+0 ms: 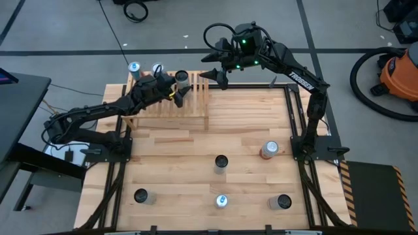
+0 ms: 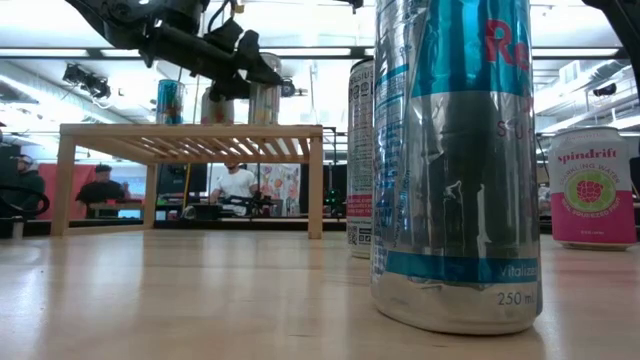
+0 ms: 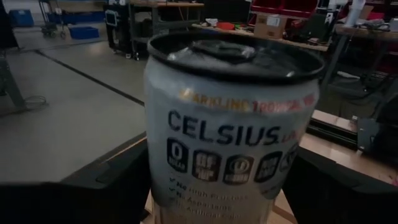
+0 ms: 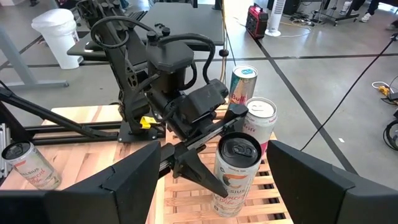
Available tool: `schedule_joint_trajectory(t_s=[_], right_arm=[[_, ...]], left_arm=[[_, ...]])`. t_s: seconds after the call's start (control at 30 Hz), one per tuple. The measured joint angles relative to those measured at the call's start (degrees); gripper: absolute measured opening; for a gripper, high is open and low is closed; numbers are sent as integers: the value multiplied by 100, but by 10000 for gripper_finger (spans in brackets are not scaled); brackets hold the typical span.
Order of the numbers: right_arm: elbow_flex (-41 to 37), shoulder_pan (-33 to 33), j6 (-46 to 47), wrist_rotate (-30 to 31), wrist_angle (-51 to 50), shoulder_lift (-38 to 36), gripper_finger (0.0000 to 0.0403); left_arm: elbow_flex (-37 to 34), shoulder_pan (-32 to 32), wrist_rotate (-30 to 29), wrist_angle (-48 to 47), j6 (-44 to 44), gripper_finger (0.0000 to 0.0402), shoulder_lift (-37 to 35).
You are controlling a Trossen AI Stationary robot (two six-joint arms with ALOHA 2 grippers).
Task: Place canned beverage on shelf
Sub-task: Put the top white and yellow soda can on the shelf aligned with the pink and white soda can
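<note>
On shelf point(image 1: 171, 108): three cans | left end effector point(image 1: 179, 92) open astride Celsius can point(image 4: 236, 165) | right end effector point(image 1: 210, 76) open

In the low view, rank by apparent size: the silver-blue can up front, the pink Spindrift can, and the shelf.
1. Silver-blue can: fills the frame's height, but only because it stands nearest the camera.
2. Shelf: widest, yet farther back.
3. Pink Spindrift can: smallest.
True sizes can't be judged here.
</note>
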Motion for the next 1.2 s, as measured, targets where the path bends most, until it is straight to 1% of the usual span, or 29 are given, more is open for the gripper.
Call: schedule_joint_trajectory(t_s=[0.37, 0.77, 0.93, 1.03, 1.2], right_arm=[[0, 0, 0, 0, 0, 1, 302], [0, 0, -2, 0, 0, 3, 302], [0, 0, -24, 0, -1, 3, 302], [0, -2, -252, 0, -84, 3, 302], [-143, -2, -750, -172, -213, 3, 302]], left_arm=[[436, -17, 6, -86, 50, 316, 2], [1354, -83, 8, -1077, 407, 316, 1], [1703, -44, -101, -1271, 538, 316, 2], [2046, -35, -144, -1314, 558, 316, 0], [3050, -42, -138, -2250, 918, 316, -32]])
